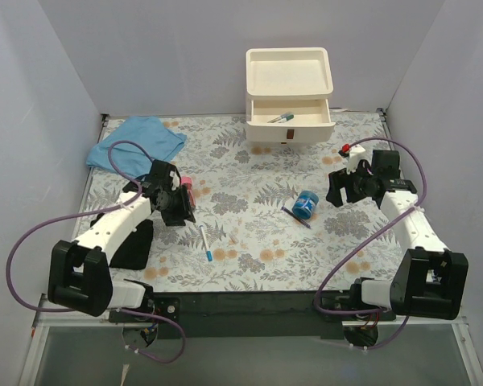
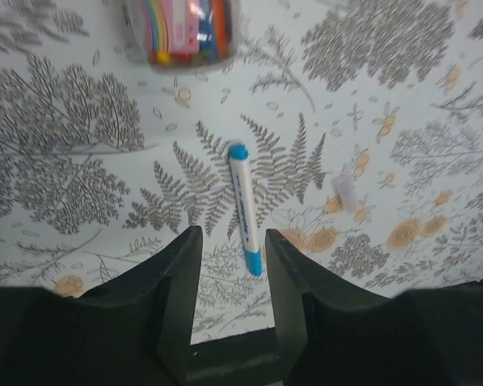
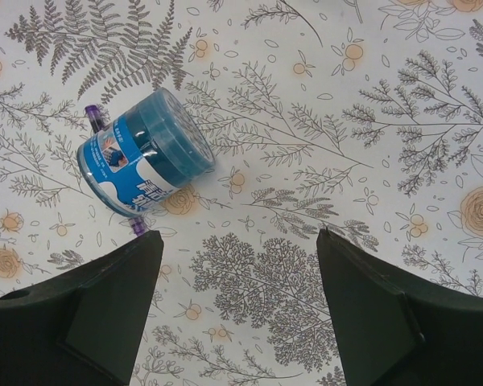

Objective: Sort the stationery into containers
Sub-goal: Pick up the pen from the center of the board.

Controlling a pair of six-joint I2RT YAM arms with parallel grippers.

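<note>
The cream drawer unit [image 1: 288, 96] stands at the back, its top drawer pulled out with a green-capped pen [image 1: 280, 118] inside. A white pen with blue cap [image 1: 205, 243] lies on the mat. In the left wrist view this pen [image 2: 244, 207] lies just ahead of my open, empty left gripper [image 2: 232, 241], its cap end between the fingertips. The pink tube [image 1: 187, 189] lies beside my left gripper [image 1: 179, 209]. The blue jar rests beside a purple pen [image 3: 92, 115], up and left of my open, empty right gripper [image 3: 240, 245]. A red-capped marker [image 1: 350, 150] lies beside the right arm.
A light-blue cloth [image 1: 137, 141] lies at the back left. A black block [image 1: 133, 245] sits under the left arm. A tiny tan block [image 2: 346, 190] lies right of the white pen. White walls enclose the floral mat on three sides.
</note>
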